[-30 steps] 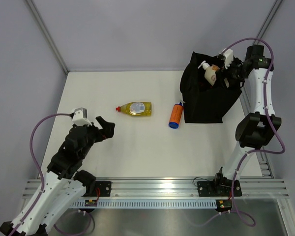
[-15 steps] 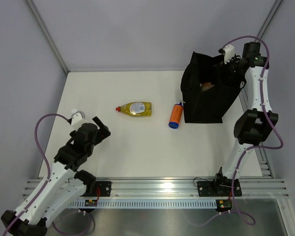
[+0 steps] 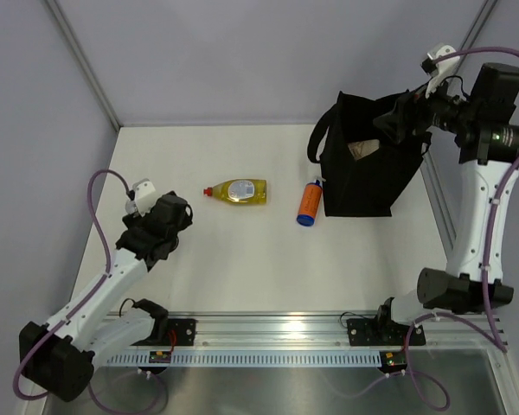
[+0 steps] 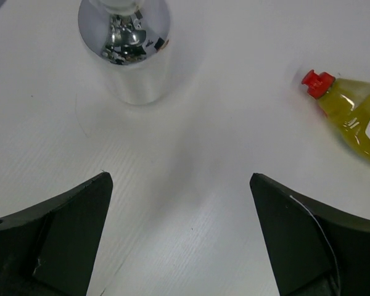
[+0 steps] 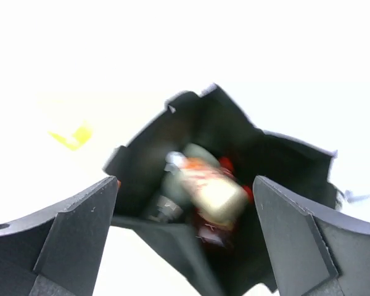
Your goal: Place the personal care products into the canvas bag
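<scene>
The bench (image 3: 242, 268) carries the bag (image 3: 363, 186) at its far right, standing open-mouthed. The right gripper (image 5: 185, 182) hangs over that mouth, jaws spread wide with nothing between them. Below it, inside the bag, lie a cream bottle (image 5: 213, 188) and others, red and greyish, too blurred to count. The left gripper (image 4: 179, 185) is likewise spread and empty, low over the bench at the left, aimed toward the standing bottle with the silver top. The yellow bottle lies on its side mid-bench, red cap leftward. The orange bottle (image 3: 308, 202) lies just beside the bag's left wall, blue cap toward the arms.

Three bottles look left to pack, and the standing silver-topped one seems the left arm's next pick. To do it well, come in at the middle of the body, not the silver top, jaws set on either side, and close firmly on the slick plastic. The right arm should draw clear of the mouth first, and the drop should come from above the soft rim, not against it.
</scene>
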Available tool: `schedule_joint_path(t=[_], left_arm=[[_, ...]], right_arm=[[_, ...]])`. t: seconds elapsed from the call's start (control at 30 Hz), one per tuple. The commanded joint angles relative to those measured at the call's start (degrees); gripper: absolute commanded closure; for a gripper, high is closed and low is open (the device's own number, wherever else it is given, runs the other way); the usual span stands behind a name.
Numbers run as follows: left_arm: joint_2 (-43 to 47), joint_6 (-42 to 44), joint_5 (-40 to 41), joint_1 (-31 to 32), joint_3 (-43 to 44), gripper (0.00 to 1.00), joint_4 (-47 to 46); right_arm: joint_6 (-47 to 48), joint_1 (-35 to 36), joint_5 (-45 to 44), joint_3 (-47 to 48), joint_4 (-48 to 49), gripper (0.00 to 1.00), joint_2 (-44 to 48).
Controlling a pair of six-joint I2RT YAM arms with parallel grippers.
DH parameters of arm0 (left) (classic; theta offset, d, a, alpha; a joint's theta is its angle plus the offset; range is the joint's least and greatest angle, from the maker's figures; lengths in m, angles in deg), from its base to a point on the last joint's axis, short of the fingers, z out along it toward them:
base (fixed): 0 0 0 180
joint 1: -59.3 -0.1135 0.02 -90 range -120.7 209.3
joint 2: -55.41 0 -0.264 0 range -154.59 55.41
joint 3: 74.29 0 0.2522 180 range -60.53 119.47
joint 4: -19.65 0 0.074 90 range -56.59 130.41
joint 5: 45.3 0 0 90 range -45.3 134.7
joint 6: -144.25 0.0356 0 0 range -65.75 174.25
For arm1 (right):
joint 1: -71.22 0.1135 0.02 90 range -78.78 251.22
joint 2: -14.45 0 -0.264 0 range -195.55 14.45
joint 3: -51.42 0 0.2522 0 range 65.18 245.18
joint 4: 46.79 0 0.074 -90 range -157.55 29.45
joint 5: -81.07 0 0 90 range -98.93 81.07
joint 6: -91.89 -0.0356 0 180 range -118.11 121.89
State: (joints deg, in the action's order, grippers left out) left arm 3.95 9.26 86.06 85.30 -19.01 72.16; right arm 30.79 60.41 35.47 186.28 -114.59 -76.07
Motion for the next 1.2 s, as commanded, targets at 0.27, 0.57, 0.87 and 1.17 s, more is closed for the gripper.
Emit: schedule_joint_path(t=[0.27,0.57,0.87,1.17], left_arm=[[-11.0,12.2,-6.5,-15.4,0.6,0.01,-19.5],[-19.6,32.6,-12.6,-22.6,-0.9,0.01,-33.4],[-23.4,40.2,-26.2,-31.8,-0.4,0.02,-38.3],[-27.0,42.1,-45.1,-34.3,2.1,0.35,-38.8]], right_arm=[[-12.4,1.8,22.7,-35.7,19.6,0.00,25.1],[-12.9,7.3,27.3,-49.5,22.5,0.01,28.0],[-12.5,8.6,26.3,-52.8,22.9,0.01,28.6],[-10.8,8.8,24.9,-52.7,21.0,0.01,29.3]])
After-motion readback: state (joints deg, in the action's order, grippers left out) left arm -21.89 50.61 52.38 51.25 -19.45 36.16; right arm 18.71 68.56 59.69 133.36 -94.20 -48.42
